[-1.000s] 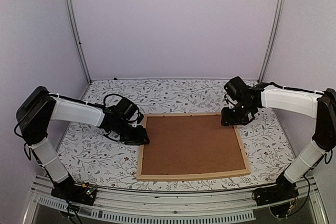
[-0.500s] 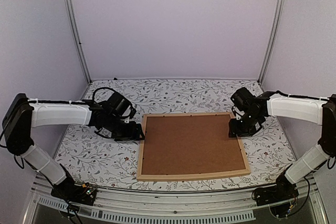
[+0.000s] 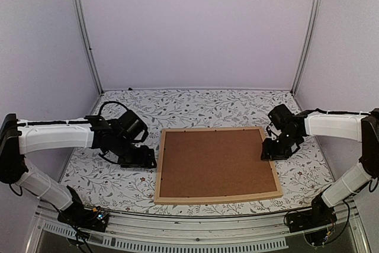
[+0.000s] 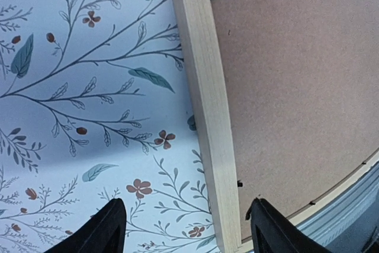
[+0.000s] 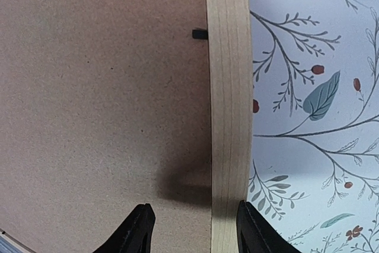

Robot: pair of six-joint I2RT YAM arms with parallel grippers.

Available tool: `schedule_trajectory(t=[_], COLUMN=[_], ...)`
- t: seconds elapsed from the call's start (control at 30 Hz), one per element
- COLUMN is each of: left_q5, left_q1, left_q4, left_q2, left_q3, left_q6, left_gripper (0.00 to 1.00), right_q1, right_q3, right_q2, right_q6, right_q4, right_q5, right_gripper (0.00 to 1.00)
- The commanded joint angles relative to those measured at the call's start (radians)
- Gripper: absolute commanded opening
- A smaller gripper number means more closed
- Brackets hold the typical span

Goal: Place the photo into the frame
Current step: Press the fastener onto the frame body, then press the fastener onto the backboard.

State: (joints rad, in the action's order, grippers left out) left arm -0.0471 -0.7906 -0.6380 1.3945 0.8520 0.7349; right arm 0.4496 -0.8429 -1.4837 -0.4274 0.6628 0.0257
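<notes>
Pale natural-wood frame [image 3: 219, 198], plain brown backing board [image 3: 213, 161], white tablecloth [image 3: 195, 108] with leafy floral print

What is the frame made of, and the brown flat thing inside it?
The frame looks like pale bare wood: fine grain lines run along it. The brown board inside looks like matte pressed fibreboard or cardboard, speckled and grainless.

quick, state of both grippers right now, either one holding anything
Left gripper: open, holding nothing, jaws spread at the frame's left rail.
Right gripper: open, holding nothing, jaws spread at its right rail.
</notes>
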Motion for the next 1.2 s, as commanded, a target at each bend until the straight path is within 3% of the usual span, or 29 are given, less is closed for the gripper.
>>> schedule_trajectory(t=[0.0,0.57,1.17], left_q5=[0.058,0.234,0.207], left_q1=[-0.025,0.05,0.112], left_q4=[-0.023,-0.149,-0.095], left_q2=[0.043,0.415,0.503], left_q3=[0.021,0.416,0.473], left_q6=[0.015,-0.173,-0.224], left_gripper=[0.74,0.74,0.72], right_q1=[-0.021,-0.038,-0.052], right_q3=[0.038,0.033,0.027], right_q2=[0.025,-0.013,-0.015], right_q6=[0.024,0.053,0.064], right_q4=[-0.08,-0.112,-0.106], right_q5=[0.065,0.071,0.078], right_gripper=[0.51,0.5,0.5])
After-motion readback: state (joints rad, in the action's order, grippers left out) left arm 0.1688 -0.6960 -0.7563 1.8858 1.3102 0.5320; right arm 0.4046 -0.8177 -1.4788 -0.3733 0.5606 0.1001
